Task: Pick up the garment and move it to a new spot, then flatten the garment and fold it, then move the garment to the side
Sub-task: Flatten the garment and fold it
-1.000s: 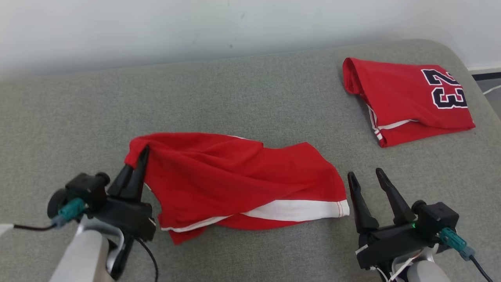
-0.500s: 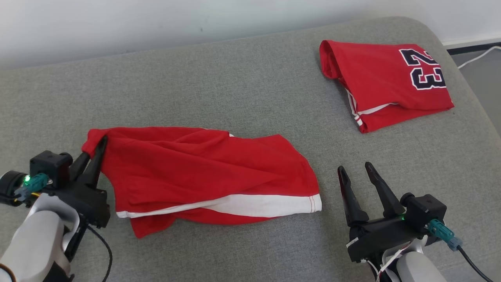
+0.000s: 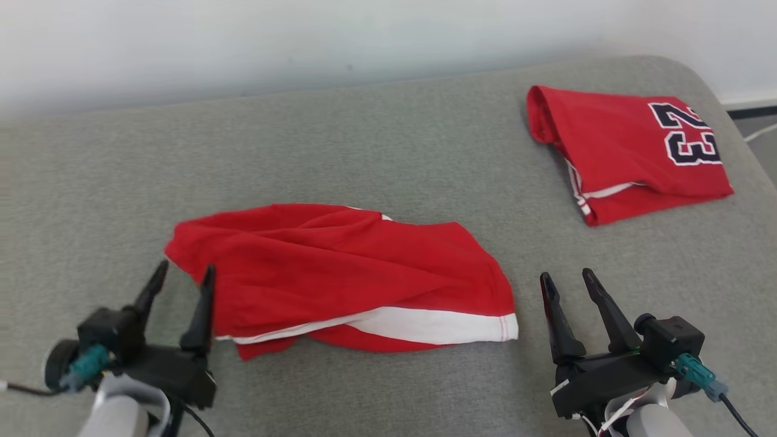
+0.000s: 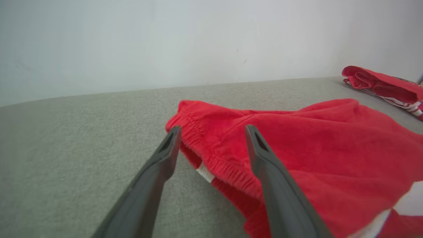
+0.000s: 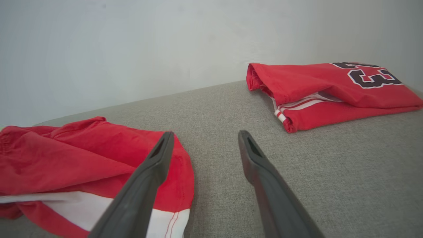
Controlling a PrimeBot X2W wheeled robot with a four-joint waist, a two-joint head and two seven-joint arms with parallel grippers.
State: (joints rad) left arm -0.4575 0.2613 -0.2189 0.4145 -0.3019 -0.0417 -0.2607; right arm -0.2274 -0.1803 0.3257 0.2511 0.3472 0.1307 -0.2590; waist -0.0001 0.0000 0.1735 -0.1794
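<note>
The red shorts [image 3: 340,273] are lying crumpled on the gray cushion [image 3: 364,139], toward its front edge and between the two arms. One layer is folding over another, and the white hem band [image 3: 437,325] is twisting along the near side. That looks like cloth set down in its spot but not yet flattened.

The left gripper [image 3: 186,267] is standing open at the shorts' left end. In the left wrist view its fingers are reaching to either side of the elastic waistband corner [image 4: 198,132] and are pinching nothing. Whether the inner finger is brushing the cloth cannot be told.

The right gripper [image 3: 566,274] is hovering open and empty just beside the hem end on the right, clear of the cloth.

With one gripper at each end, the arms seem placed to take both ends and pull the wrinkles out. The bunched middle will probably need that stretch before any fold is going to hold.

A folded red jersey [image 3: 625,152] with a dark number is resting well apart at the far right corner, probably kept aside so it is not getting in the way.
</note>
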